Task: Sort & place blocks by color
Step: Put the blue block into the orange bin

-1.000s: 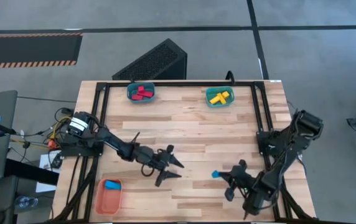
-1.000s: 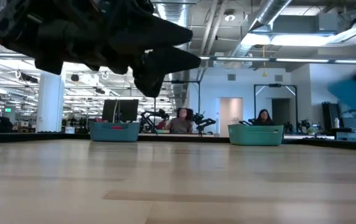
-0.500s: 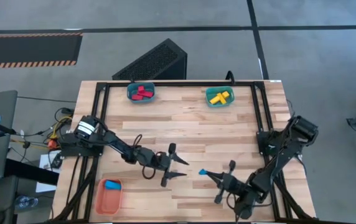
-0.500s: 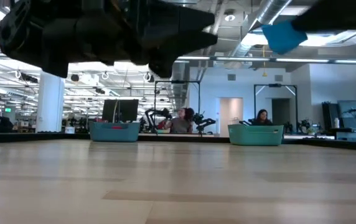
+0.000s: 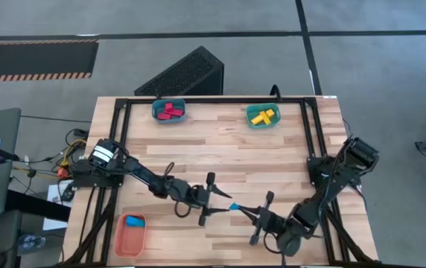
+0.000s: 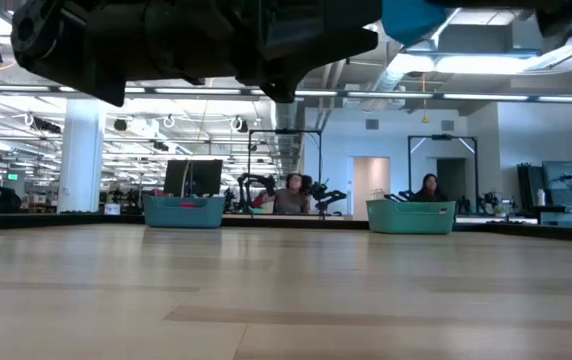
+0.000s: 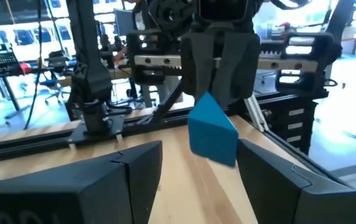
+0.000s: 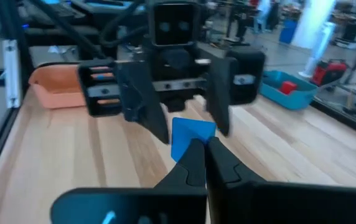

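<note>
A small blue block (image 5: 232,206) hangs in the air above the table's near middle, held by my right gripper (image 5: 242,210), which reaches in from the right. My left gripper (image 5: 220,202) faces it from the left with its fingers open. In the left wrist view the blue block (image 7: 212,129) sits just ahead of and between those open fingers (image 7: 142,163), with a gap on the left only. The low view shows the block (image 6: 416,15) high above the table top. Red blocks (image 5: 170,111) and yellow blocks (image 5: 262,115) lie in two teal bins. Another blue block (image 5: 133,220) lies in the orange bin. My right gripper pinches the blue block between its two fingertips (image 8: 193,152) at the block's lower edge (image 8: 187,142). The fingers come nearly level from the table's right side. The block is lifted clear of the table and juts out beyond the fingertips toward my left gripper.
The teal bin with red blocks (image 5: 169,105) and the teal bin with yellow ones (image 5: 262,123) stand at the far edge. The orange bin (image 5: 129,240) sits at the near left corner. A black frame rail (image 5: 213,99) borders the table. People sit in the room beyond (image 6: 291,195).
My right gripper has carried the blue block toward the table's left and higher, up to my left gripper. My left gripper has moved right toward it and stayed open. The two grippers now meet tip to tip around the block.
</note>
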`<move>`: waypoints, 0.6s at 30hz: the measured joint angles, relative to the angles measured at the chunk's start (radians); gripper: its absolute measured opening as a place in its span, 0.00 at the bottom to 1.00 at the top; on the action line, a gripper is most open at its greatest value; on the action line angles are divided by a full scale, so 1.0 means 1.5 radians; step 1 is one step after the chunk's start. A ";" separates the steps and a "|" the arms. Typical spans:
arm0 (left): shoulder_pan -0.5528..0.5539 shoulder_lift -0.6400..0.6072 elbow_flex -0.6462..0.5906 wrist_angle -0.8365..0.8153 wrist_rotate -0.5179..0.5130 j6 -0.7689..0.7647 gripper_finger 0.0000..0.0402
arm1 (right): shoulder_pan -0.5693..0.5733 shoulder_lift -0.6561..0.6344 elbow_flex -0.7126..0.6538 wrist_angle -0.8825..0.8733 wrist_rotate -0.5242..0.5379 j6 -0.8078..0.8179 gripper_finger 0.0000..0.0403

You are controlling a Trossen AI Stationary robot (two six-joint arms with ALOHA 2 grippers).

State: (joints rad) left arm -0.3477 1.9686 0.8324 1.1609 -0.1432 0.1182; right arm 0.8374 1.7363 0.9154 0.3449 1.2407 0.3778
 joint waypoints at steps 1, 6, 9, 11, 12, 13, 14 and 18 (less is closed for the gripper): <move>0.000 0.000 0.004 -0.006 0.000 -0.004 0.49 | -0.003 0.000 0.000 0.011 -0.011 -0.023 0.01; 0.000 0.000 0.015 -0.013 0.007 -0.020 0.49 | -0.026 0.000 0.000 0.056 -0.075 -0.097 0.01; -0.008 0.000 0.017 -0.013 0.013 -0.021 0.46 | -0.036 0.000 0.000 0.068 -0.084 -0.102 0.01; -0.014 0.000 0.017 -0.018 -0.003 -0.025 0.40 | -0.039 0.000 0.000 0.072 -0.086 -0.114 0.01; -0.017 0.000 0.017 -0.023 -0.010 -0.033 0.36 | -0.040 0.000 0.000 0.075 -0.086 -0.118 0.01; -0.017 0.000 0.017 -0.030 -0.015 -0.046 0.31 | -0.040 0.000 0.000 0.077 -0.089 -0.118 0.01; -0.017 -0.004 0.017 -0.043 -0.016 -0.066 0.26 | -0.040 0.000 0.000 0.076 -0.089 -0.118 0.01; -0.009 -0.049 0.016 -0.154 -0.026 -0.115 0.06 | -0.044 0.000 0.000 0.093 -0.083 -0.117 0.05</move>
State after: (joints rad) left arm -0.3616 1.8947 0.8570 0.9302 -0.1818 -0.0544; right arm 0.7707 1.7363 0.9147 0.4837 1.1166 0.2016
